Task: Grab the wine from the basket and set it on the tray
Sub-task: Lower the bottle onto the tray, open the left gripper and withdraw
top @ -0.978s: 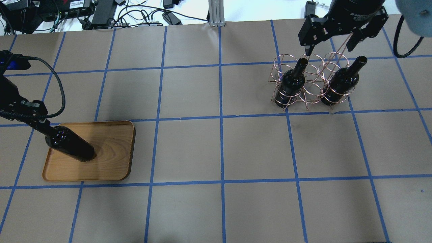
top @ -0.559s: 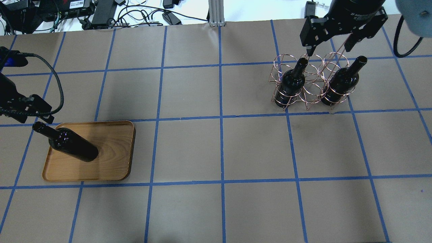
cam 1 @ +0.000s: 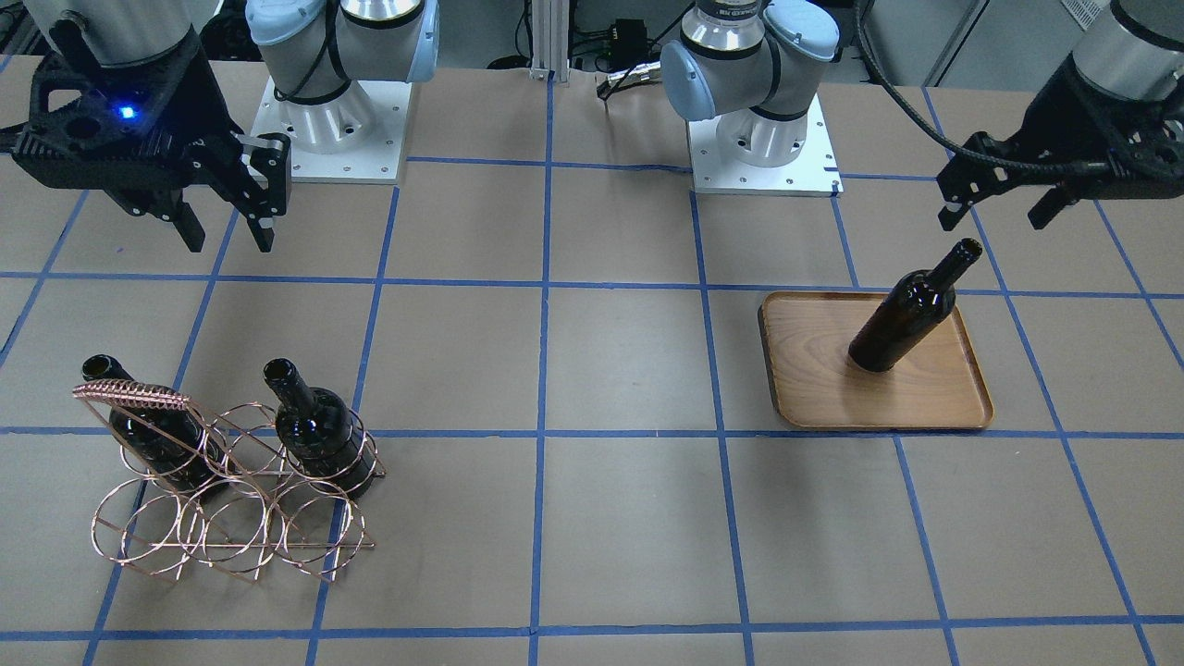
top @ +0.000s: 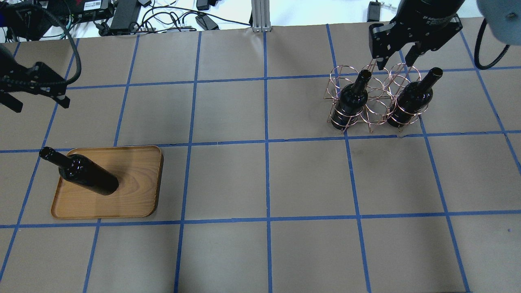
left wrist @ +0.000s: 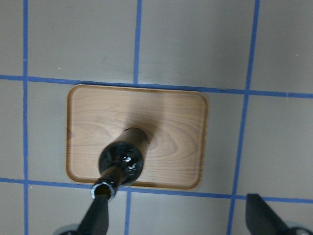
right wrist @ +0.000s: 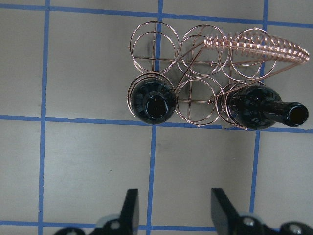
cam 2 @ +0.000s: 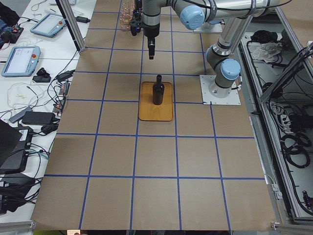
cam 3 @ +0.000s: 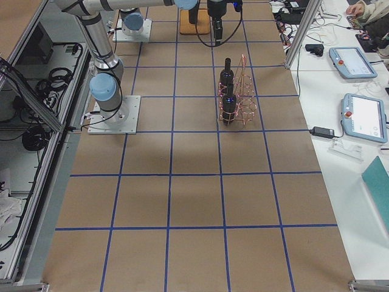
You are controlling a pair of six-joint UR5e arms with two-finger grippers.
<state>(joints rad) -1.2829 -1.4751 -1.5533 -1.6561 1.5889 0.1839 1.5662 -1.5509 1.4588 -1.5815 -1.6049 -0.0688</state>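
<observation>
Brown paper table (top: pixel 228 179) crossed by a grid of blue tape. Nearest the robot, on its left, lies the tray (top: pixel 138 199): pale wood with visible grain, rectangular, with rounded corners and a low rim. The wine (top: pixel 87 178), a glossy dark glass bottle with a narrow neck, stands on its base about mid-tray, its long axis vertical and its mouth pointing up. The left gripper (cam 1: pixel 992 220) hangs above and apart from the bottle, fingers spread and holding nothing. Farther out, on the robot's right, sits the basket (right wrist: pixel 191 101), thin copper-coloured wire bent into two rows of three round rings, with a coiled handle (right wrist: pixel 254 46) above. Two like bottles (top: pixel 349 101) (top: pixel 410 99) stand upright in the end rings of the row on the robot's side. The right gripper (top: pixel 395 63) hovers above the basket, fingers parted and empty.
</observation>
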